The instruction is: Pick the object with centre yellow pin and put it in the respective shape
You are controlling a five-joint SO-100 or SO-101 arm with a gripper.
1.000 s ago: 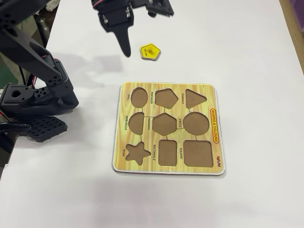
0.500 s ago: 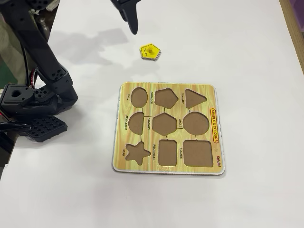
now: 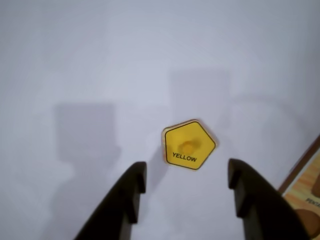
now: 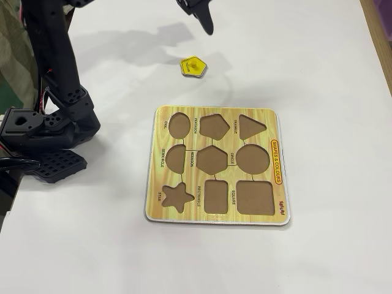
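A yellow pentagon piece (image 3: 188,145) marked YELLOW, with a yellow knob in its centre, lies flat on the white table. It also shows in the fixed view (image 4: 193,66), above the wooden shape board (image 4: 217,217). The board has several empty cut-outs; the pentagon hole (image 4: 214,126) is in its top row. My gripper (image 3: 187,177) is open and empty, hovering above the table with the piece just beyond its black fingertips (image 3: 137,175). In the fixed view the gripper (image 4: 205,18) is at the top edge, above and right of the piece.
The arm's black base (image 4: 46,135) stands at the left of the fixed view. The board's corner (image 3: 302,187) shows at the right edge of the wrist view. The table's right edge (image 4: 376,37) is at the far right.
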